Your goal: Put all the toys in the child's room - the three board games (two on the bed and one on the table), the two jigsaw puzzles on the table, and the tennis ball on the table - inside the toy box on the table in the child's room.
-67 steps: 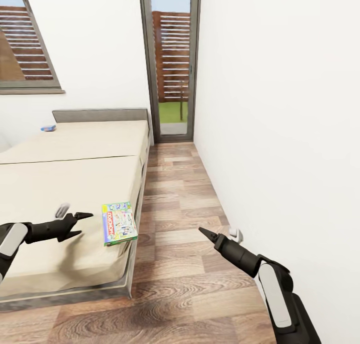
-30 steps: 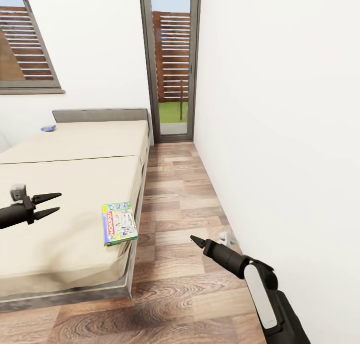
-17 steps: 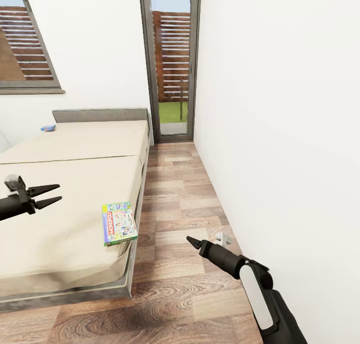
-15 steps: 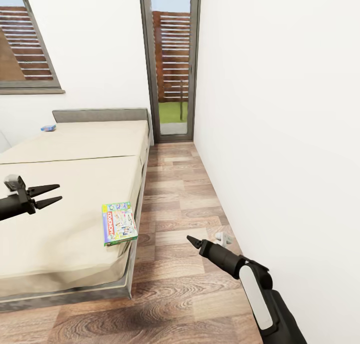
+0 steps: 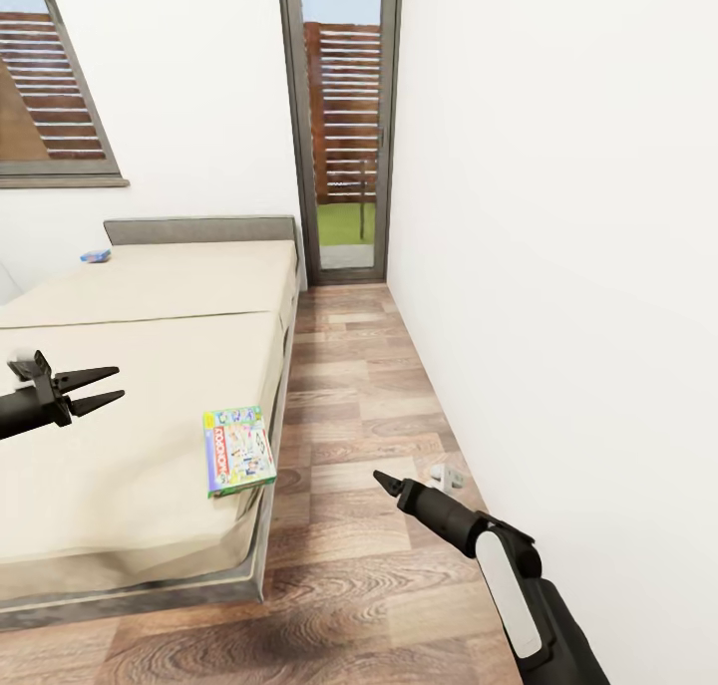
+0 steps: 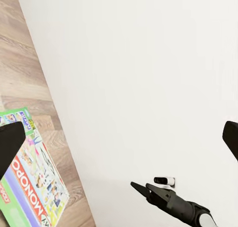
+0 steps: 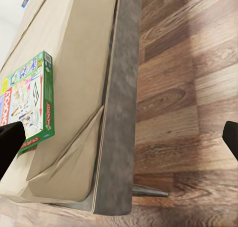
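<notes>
In the lower right of the head view the right gripper points up and to the left over the wood floor, its fingers spread wide apart, so it reads as open and carrying nothing. Left of it, in the lower middle of the frame, the green board game lies flat on the near right corner of the bed, with its right edge at the mattress edge and one corner seeming to overhang slightly; its long axis runs from near to far, roughly along the side of the bed. At the left edge of the frame, about level with the box's far end, the left gripper hangs above the mattress with its two fingers spread in a narrow V aimed rightward, released and empty. The box sits between the two grippers, to the right of and somewhat nearer than the left one, and up and to the left of the right one. The left looks the better placed, since it is already over the bed. Far back in the upper left, the small blue board game rests on the mattress just before the grey headboard. Beyond the bed head, a glass door closes the corridor.
</notes>
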Controlling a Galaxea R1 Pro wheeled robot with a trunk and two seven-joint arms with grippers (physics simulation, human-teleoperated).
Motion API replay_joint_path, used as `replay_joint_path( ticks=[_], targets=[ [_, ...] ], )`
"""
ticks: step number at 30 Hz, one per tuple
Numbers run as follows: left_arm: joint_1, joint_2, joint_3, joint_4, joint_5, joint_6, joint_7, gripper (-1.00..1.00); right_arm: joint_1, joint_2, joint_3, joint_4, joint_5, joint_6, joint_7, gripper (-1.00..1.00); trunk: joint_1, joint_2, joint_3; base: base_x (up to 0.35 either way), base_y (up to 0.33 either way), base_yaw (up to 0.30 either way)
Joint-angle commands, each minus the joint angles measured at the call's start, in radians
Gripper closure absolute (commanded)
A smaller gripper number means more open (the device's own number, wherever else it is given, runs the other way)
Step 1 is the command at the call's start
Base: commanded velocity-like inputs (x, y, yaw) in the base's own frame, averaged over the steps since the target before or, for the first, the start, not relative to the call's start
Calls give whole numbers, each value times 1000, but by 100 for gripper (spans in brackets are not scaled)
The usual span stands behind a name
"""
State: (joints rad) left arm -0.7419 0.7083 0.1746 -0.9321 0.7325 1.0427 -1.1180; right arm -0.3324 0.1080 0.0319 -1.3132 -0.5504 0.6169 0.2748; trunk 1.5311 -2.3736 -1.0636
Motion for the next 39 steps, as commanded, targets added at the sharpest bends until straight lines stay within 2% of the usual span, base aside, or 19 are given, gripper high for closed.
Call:
replay_joint_path(
  ticks=[1,25,39],
  targets=[
    [-1,0,0,1,0,4,-3,-100,0,1,-1,-1,-2,5,1,-100,0,0,-1,73,49,0],
    [-1,-2,1,1,-1,4,-3,-100,0,-2,-1,0,-11,6,8,-100,0,0,-1,100,96,0],
    [-1,-1,2,1,-2,4,-3,-100,0,-2,-2,0,-15,7,10,-100,0,0,-1,17,19,0]
  ],
)
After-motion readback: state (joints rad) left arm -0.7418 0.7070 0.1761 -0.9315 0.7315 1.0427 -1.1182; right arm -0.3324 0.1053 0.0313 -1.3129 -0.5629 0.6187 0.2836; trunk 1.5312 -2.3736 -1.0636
